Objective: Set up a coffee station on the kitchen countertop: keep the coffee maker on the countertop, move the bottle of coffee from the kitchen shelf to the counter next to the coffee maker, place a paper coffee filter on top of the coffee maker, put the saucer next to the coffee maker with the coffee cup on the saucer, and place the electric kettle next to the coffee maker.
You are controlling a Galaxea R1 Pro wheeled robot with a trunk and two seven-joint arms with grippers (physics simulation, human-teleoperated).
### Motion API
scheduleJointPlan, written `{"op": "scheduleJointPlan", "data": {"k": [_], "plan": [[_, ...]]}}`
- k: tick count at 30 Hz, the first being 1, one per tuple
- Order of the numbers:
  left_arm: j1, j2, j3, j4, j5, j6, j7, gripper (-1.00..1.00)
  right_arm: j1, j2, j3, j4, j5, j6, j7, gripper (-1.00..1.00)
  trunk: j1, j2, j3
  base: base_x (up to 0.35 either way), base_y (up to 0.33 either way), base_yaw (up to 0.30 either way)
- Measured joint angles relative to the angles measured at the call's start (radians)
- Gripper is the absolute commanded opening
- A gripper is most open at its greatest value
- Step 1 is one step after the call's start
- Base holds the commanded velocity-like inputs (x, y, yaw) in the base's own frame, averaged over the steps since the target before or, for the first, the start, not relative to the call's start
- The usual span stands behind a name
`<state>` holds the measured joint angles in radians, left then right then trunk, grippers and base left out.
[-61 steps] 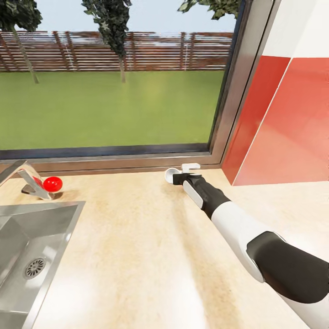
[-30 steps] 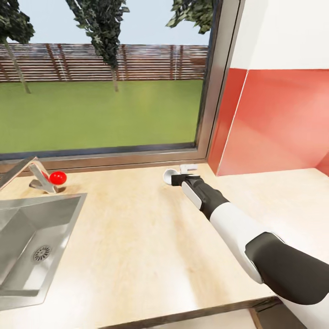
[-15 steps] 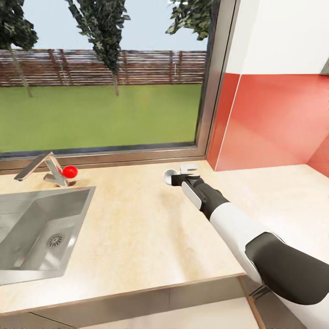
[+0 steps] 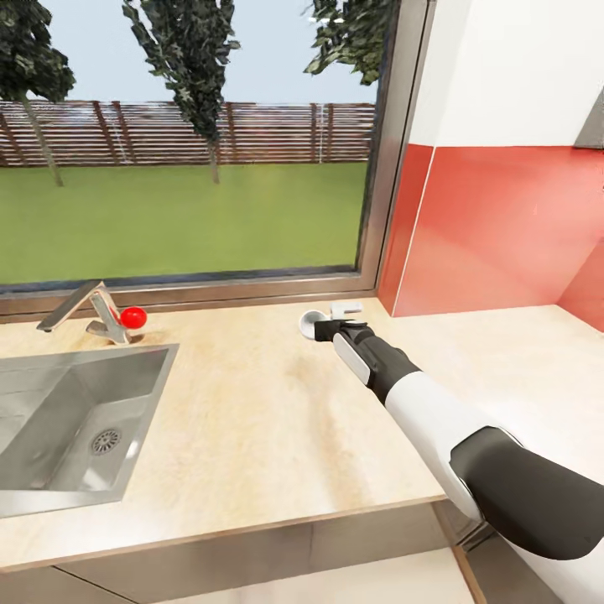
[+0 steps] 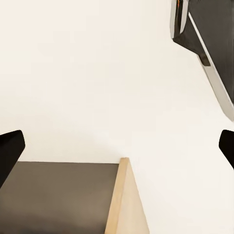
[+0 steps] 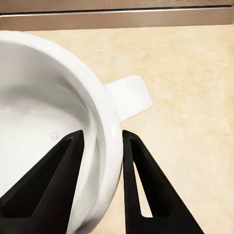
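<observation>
Base backing off the light beige wood-look countertop (image 4: 252, 419) — right gripper (image 6: 100, 146) still clamps tiny white coffee cup (image 4: 311, 321) by the rim; saucer next.

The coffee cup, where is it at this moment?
The coffee cup is in the right claw, its rim pinched between the two fingers, over the far part of the kitchen countertop near the window's right corner in the head view.

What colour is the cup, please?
White; the cup shows best in the right wrist view.
</observation>
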<state>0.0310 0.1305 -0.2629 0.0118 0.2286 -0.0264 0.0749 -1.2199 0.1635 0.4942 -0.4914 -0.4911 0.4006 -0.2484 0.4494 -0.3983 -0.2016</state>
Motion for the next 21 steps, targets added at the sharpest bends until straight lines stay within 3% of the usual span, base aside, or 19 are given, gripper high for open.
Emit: {"op": "scheduleJointPlan", "data": {"k": [21], "plan": [[-0.001, 0.000, 0.000, -0.006, 0.004, -0.006, 0.000, 1.00, 0.000, 0.001, 0.001, -0.001, 0.000, -0.002, 0.001, -1.00, 0.000, 0.000, 0.033, 0.000, 0.000, 0.000]]}}
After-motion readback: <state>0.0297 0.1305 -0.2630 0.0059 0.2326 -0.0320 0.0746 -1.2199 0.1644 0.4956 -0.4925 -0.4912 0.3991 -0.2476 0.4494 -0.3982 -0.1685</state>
